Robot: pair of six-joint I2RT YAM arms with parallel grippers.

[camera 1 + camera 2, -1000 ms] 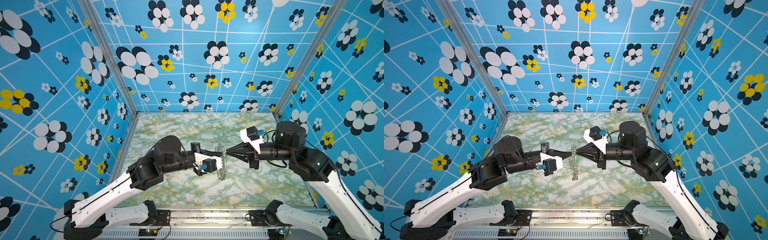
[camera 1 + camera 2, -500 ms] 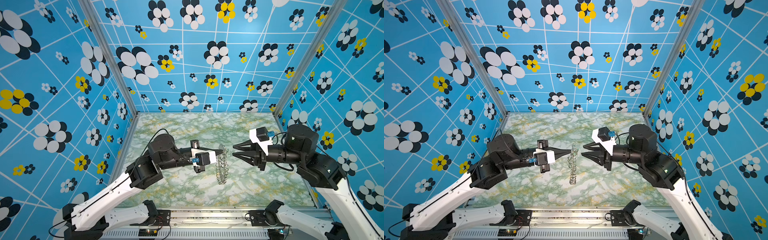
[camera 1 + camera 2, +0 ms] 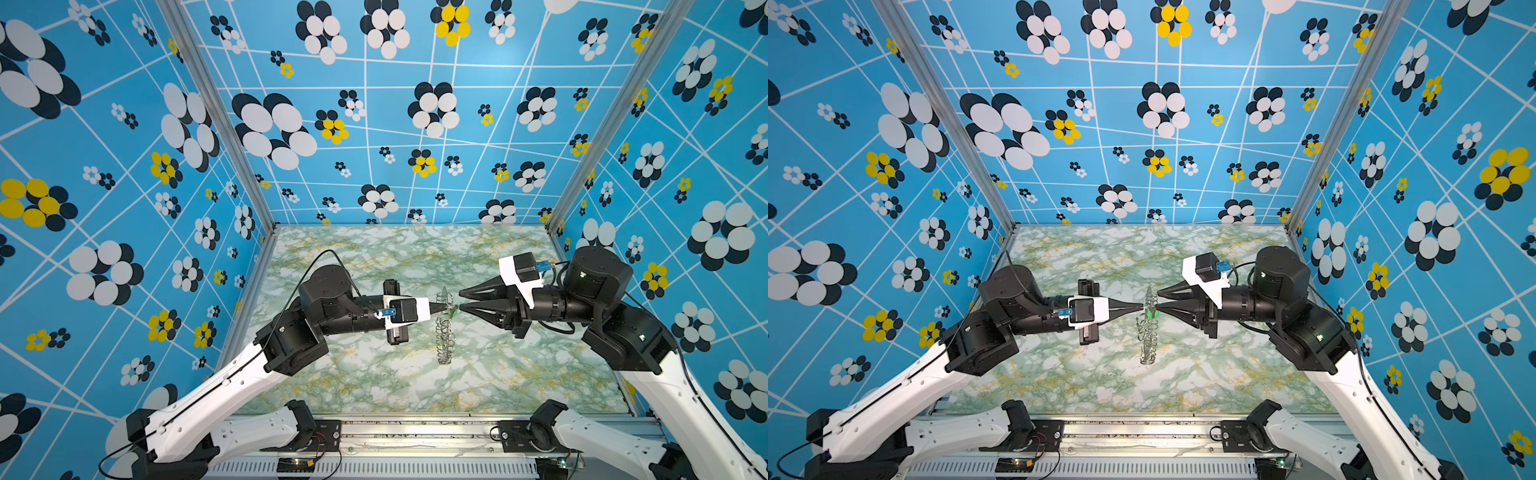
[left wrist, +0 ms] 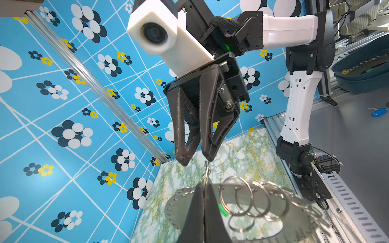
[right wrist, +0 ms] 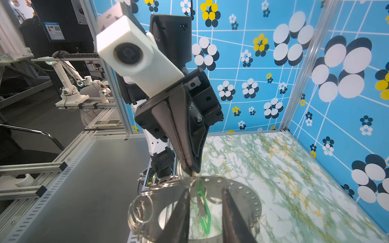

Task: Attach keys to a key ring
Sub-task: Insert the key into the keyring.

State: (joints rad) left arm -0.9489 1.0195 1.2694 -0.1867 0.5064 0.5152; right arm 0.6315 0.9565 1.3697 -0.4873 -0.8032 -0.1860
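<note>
Robot lab: patterned enclosure (image 3: pixel 374 124), aluminium framing (image 3: pixel 218 116)

Key ring (image 3: pixel 444 336): large flat grey metal disc with a wide centre hole. Small holes round the rim carry many wire loops. It stands on edge, clear above the worktop (image 3: pixel 374 386), pinched at its upper rim by the left gripper (image 3: pixel 444 308).

Key tag (image 5: pixel 203 218): small, bright green, oblong. It hangs down across the centre hole, upper end at the rim loops. Whether it is threaded on cannot be told.
</note>
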